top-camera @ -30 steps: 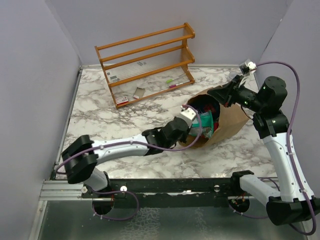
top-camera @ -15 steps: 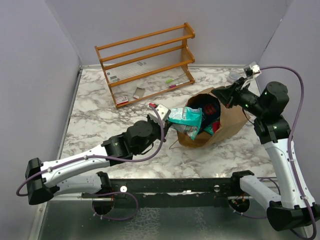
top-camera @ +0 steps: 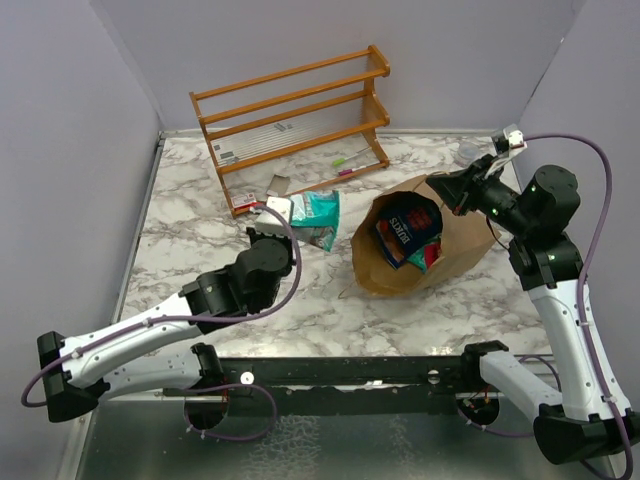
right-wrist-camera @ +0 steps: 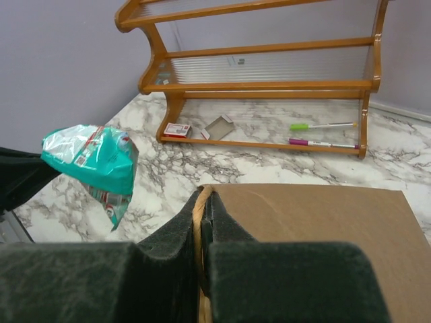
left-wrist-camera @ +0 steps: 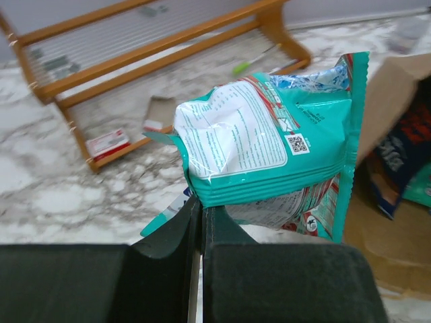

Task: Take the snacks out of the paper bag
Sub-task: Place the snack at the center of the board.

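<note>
Left claw (left-wrist-camera: 201,205) gripping teal packet (left-wrist-camera: 269,141), right claw (right-wrist-camera: 203,198) apparently pinching paper bag (right-wrist-camera: 310,235) rim

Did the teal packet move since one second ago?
Yes. The teal packet, in the left gripper, moved left, out of the paper bag toward the wooden rack.

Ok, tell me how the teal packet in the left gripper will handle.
Probably light: the teal packet sticks out from a pinch at one edge by the left gripper. Likely floppy, since its foil is creased. The glossy film may slip.
</note>
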{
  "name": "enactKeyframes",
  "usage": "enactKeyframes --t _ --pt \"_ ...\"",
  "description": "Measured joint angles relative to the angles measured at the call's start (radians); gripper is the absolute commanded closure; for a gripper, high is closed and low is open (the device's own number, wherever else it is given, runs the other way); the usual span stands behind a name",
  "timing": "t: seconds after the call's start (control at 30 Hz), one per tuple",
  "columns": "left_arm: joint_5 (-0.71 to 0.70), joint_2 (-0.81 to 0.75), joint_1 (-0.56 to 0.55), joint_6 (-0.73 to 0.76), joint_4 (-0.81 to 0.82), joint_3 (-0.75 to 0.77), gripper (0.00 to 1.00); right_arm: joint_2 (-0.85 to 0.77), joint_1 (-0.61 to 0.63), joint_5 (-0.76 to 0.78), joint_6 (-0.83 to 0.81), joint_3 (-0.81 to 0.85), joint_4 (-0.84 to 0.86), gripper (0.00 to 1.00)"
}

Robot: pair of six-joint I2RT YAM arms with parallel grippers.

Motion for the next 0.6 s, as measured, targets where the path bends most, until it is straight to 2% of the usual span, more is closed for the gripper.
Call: enactKeyframes --t 0.13,0.27,0.37,0.6 --pt "-0.043 0.082 0.126 -0.112 -0.111 0.043 1.0 0.0 0.0 0.003 0.0 0.0 0.0 0.98" --pt "0.037 0.14 0.334 -0.205 -0.175 0.032 1.0 0.0 0.0 0.003 0.001 0.0 0.0 0.98" --pt "0.096 0.163 0.45 -0.252 -0.187 -0.005 1.0 0.0 0.0 0.003 0.001 0.0 0.0 0.98" --pt "0.228 0.232 0.586 -0.348 -0.198 -0.07 1.0 -0.002 0.0 0.003 0.001 0.0 0.0 0.98"
